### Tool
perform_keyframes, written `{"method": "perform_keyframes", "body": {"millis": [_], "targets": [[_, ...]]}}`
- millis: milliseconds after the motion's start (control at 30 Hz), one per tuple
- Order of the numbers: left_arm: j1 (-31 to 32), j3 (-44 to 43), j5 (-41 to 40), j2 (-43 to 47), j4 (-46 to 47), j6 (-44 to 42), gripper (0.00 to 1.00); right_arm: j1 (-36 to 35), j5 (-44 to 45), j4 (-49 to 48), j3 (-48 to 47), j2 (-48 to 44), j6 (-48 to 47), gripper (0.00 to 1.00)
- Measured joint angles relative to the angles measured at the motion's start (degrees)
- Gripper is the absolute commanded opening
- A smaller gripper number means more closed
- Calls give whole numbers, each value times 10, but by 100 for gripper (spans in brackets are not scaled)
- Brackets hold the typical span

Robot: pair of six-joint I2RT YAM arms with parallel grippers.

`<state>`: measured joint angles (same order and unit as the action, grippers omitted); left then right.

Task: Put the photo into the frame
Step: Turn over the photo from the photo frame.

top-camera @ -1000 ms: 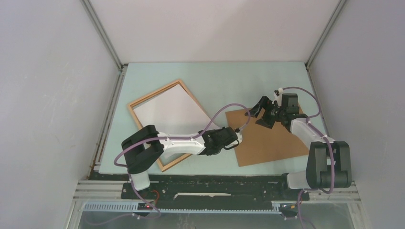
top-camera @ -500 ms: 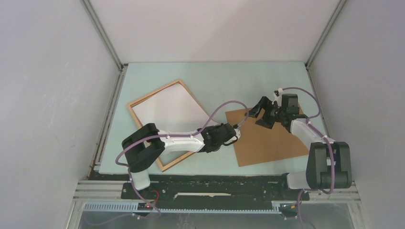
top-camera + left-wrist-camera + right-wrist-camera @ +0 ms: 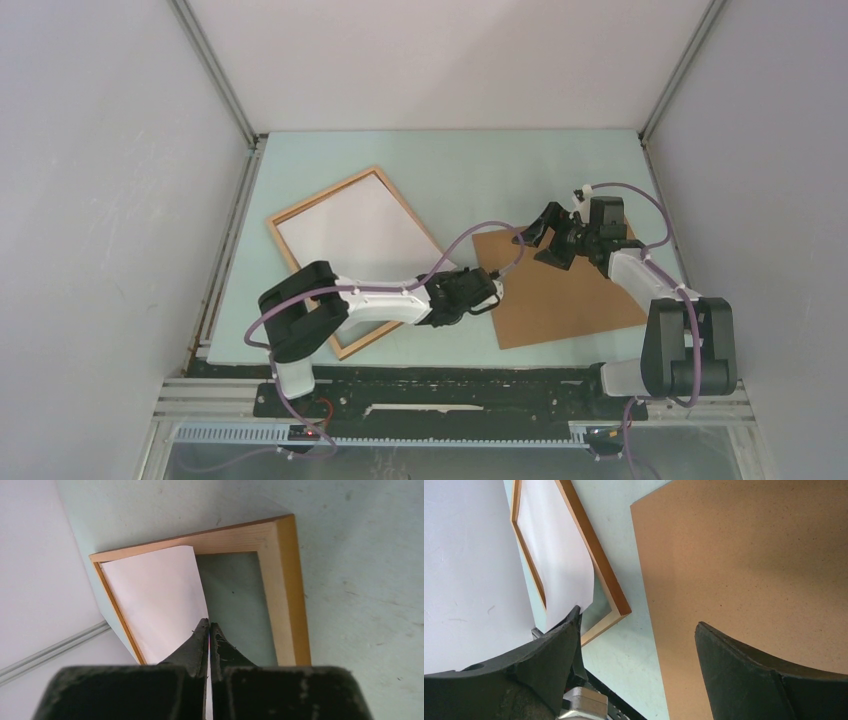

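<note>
We're partway: the photo (image 3: 155, 600) sits mostly in the frame (image 3: 286, 580), left gripper (image 3: 208, 626) clamps its edge, right gripper (image 3: 637, 617) gapes empty.

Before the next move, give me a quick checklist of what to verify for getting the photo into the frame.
1. Grip: left gripper shut on the photo: ok.
2. Seating: photo flat inside the frame: not ok, held edge is raised.
3. Clearance: right gripper open, off the photo: ok.
4. Spacing: backing board apart from the frame: ok.
5. Printed side down: cannot tell.
</note>
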<state>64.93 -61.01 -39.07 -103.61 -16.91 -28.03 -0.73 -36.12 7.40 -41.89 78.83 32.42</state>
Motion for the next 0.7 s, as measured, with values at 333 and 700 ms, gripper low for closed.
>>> {"method": "perform_keyframes", "body": {"millis": [333, 700], "targets": [[13, 21, -7, 2, -6, 10, 0, 0, 0, 0, 0, 0, 0, 95], [-6, 21, -11, 1, -4, 10, 5, 0, -2, 0, 2, 0, 0, 95]]}}
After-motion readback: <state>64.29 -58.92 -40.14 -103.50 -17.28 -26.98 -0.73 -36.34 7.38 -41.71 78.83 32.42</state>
